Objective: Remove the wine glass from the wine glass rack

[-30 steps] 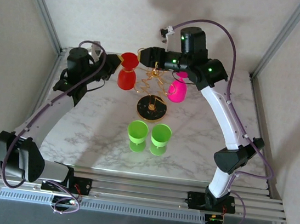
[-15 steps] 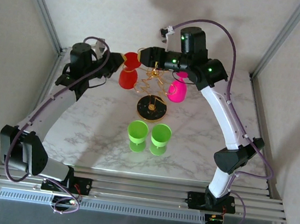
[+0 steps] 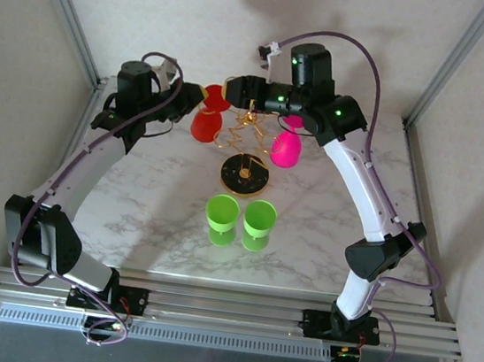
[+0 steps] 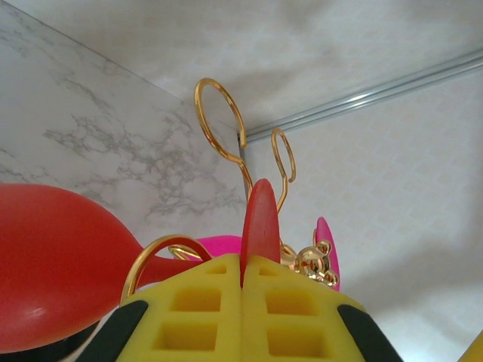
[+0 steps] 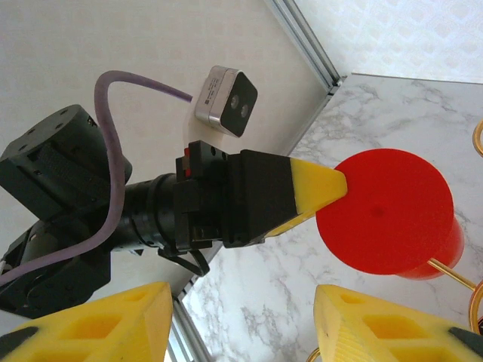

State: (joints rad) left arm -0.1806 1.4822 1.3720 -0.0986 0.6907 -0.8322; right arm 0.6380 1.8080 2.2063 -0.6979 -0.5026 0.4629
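Left wrist view had my left hand (image 4: pixel 243 265) pinched shut on the thin edge of the red wine glass (image 4: pixel 60 264) foot. The glass hung bowl-down from a looped arm of the wine glass rack (image 3: pixel 245 172), at the far middle of the table (image 3: pixel 148 213). My right hand (image 5: pixel 243 302) hovered just beside the rack's top, fingers apart, gripping nothing. I judged the grasp made and the lift-off not yet done. The next move called for drawing the stem out through the loop's opening, level, without dragging the rack or knocking the pink glass (image 3: pixel 284 149).
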